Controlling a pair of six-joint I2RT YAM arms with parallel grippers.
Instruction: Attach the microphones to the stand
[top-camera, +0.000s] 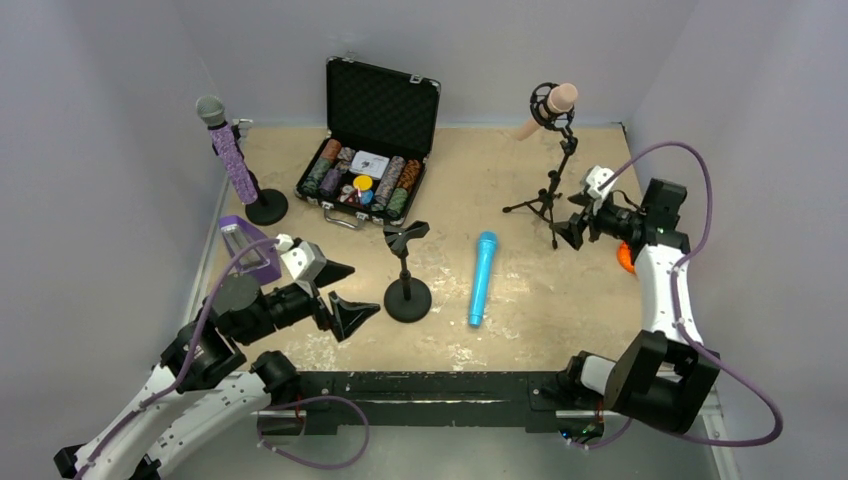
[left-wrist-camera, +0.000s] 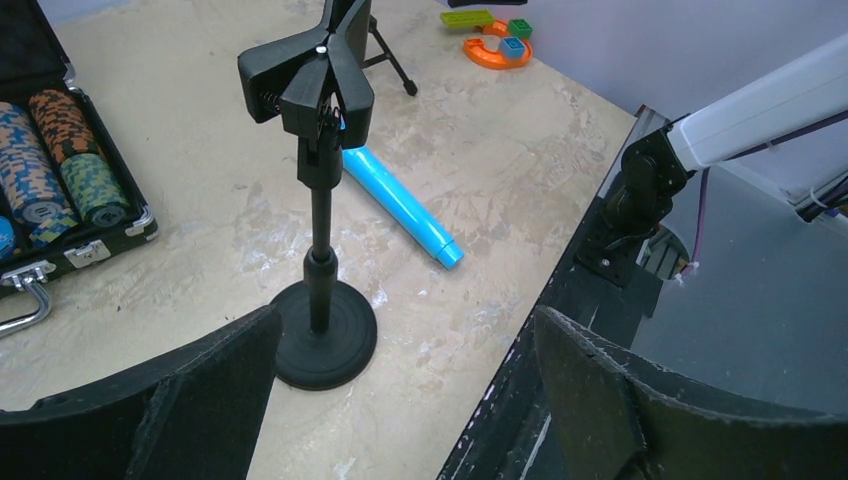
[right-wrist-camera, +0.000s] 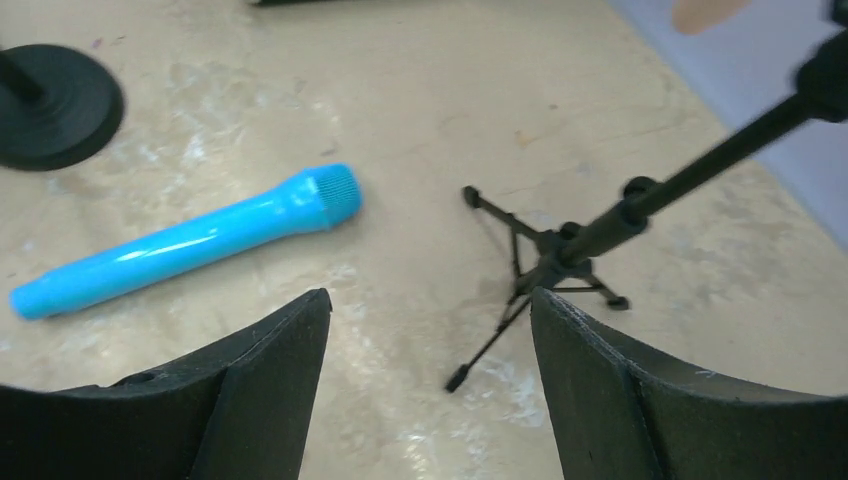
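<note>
1. The purple microphone (top-camera: 228, 148) was seen clipped, slightly tilted, into the round-based stand (top-camera: 265, 208) at the far left of the table (top-camera: 560, 310).
2. The pink microphone (top-camera: 550, 108) was held at a slant in the mount of the tripod stand (top-camera: 548, 200) at the far right.
3. The blue microphone (top-camera: 482, 278) was found lying flat on the table, between the middle stand (top-camera: 407, 298) and the tripod stand, touching neither.
4. The left gripper (top-camera: 362, 292) was positioned near the middle stand, on its left and apart from it. Its fingers were spread wide and closed on nothing.
5. The right gripper (top-camera: 571, 232) was placed just beside the tripod stand. Its fingers were parted, with no object gripped, and in the right wrist view the tripod's legs and the blue microphone were seen on the table beyond them.
6. An opened case of poker chips (top-camera: 370, 150) was set at the far middle of the table.
</note>
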